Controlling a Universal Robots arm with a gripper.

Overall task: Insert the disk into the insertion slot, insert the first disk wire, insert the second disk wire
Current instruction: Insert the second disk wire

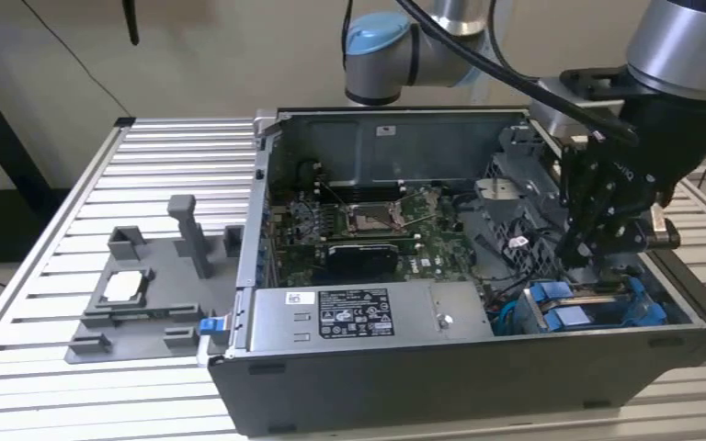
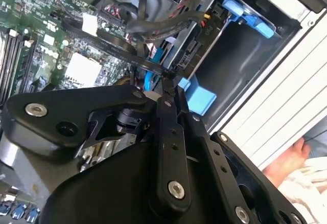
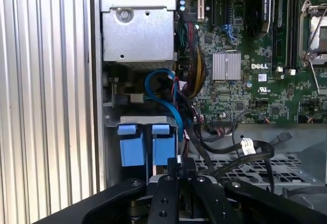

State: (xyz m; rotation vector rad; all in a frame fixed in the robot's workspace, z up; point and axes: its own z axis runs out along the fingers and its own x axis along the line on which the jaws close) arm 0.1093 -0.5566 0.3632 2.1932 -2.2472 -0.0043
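Inside the open computer case (image 1: 451, 367), the insertion slot (image 1: 528, 314) is a grey metal cage at the exterior view's right. Blue plastic of the disk's carrier (image 1: 564, 318) sits in it; the disk's label face is hidden. In the first wrist view, two blue tabs (image 3: 132, 146) stick out of the cage. My gripper (image 1: 580, 255) hangs just above the cage with its fingers (image 2: 168, 88) pressed together. A thin black disk wire (image 2: 145, 60) lies across the tips and seems pinched. A blue wire (image 3: 164, 92) loops next to the cage.
The grey power-supply box (image 1: 353, 317) fills the case's front, with the motherboard (image 1: 366, 225) behind it. A grey fixture tray (image 1: 132, 303) with upright posts lies on the slatted table at the exterior view's left. A person's hand (image 2: 286, 165) rests outside the case.
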